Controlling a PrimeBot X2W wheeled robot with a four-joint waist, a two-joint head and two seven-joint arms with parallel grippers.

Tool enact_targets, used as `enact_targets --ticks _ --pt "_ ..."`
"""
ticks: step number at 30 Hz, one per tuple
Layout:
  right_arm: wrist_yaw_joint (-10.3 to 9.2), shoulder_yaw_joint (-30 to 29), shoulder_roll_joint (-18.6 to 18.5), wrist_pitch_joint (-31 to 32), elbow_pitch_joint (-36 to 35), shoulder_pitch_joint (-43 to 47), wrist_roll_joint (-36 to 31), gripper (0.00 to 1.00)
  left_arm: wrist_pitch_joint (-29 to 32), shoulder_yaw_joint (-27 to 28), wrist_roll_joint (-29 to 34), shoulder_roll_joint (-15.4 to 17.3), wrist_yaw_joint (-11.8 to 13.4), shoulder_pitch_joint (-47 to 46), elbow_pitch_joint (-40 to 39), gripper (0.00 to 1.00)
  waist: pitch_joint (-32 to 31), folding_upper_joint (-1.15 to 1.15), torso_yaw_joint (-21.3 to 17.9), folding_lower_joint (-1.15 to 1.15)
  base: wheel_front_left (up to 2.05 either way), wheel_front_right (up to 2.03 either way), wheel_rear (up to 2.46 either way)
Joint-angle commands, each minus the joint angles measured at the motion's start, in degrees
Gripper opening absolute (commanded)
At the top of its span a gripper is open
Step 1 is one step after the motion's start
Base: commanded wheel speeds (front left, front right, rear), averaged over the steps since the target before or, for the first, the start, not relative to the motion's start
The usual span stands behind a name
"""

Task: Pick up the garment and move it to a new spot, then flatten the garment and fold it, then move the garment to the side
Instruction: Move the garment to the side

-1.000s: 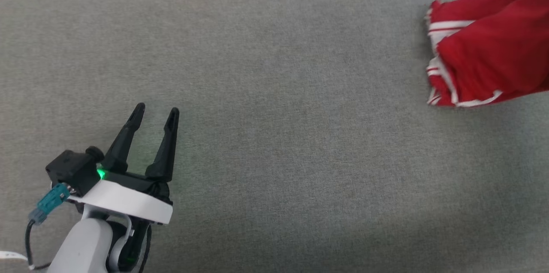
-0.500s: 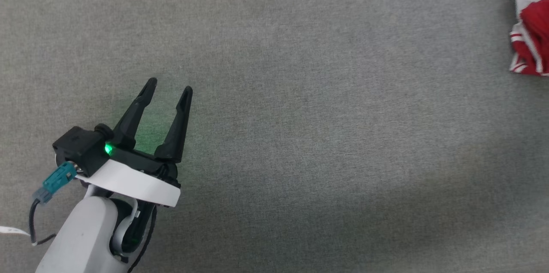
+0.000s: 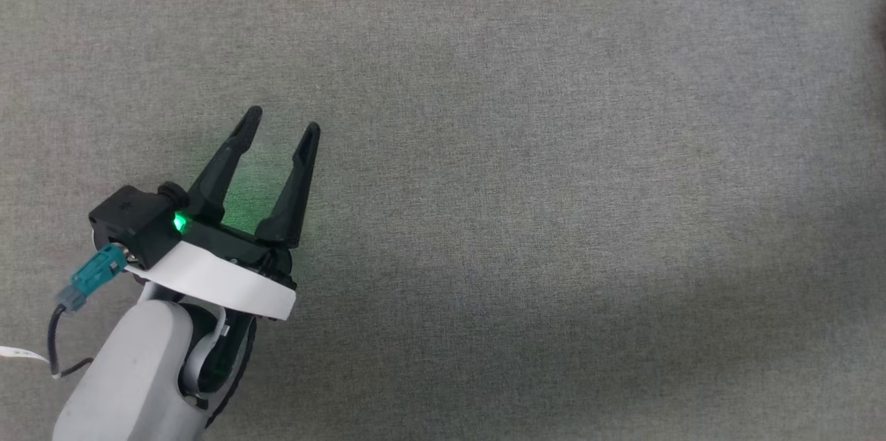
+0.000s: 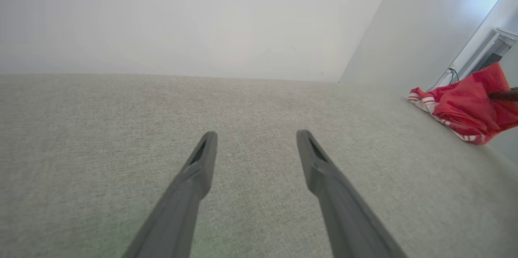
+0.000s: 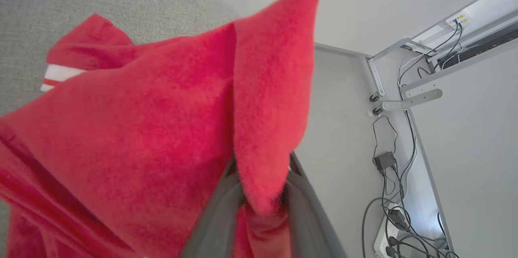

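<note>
Head camera had swung left along the table [image 3: 554, 185].
Right end effector [image 5: 263, 169] clamped the garment's [image 5: 141, 128] raised fold by the table's right edge; left end effector [image 3: 282, 120] hung spread, empty. Laying that fold flat before release would suit.

Soft, even light, a broad faint shadow across the grey surface [image 3: 623, 330], green glow [image 3: 180, 223], garment [image 5: 141, 128] blurred up close.
</note>
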Motion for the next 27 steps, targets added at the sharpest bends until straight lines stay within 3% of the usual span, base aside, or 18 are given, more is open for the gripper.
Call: enact_targets --ticks 1,16,27 --pt "-0.04 -1.0 0.5 -0.6 0.5 -0.8 -1.3 1.0 -0.3 0.3 -0.6 0.2 -0.2 -0.9 0.0 1.0 0.0 0.0 0.0 0.0 0.0 0.0 0.0" --pt "-0.04 -4.8 4.2 -6.8 0.4 -1.9 -6.3 1.0 -0.3 2.3 -0.7 0.4 -0.2 1.0 0.5 1.0 -2.3 0.0 -1.5 0.0 0.0 0.0 0.0" --pt "-0.04 -1.4 10.9 -15.6 -1.6 0.5 -1.9 1.0 -0.3 6.5 -0.9 -0.3 -0.2 4.2 2.0 1.0 -6.4 0.0 -2.0 0.0 0.0 0.0 0.0"
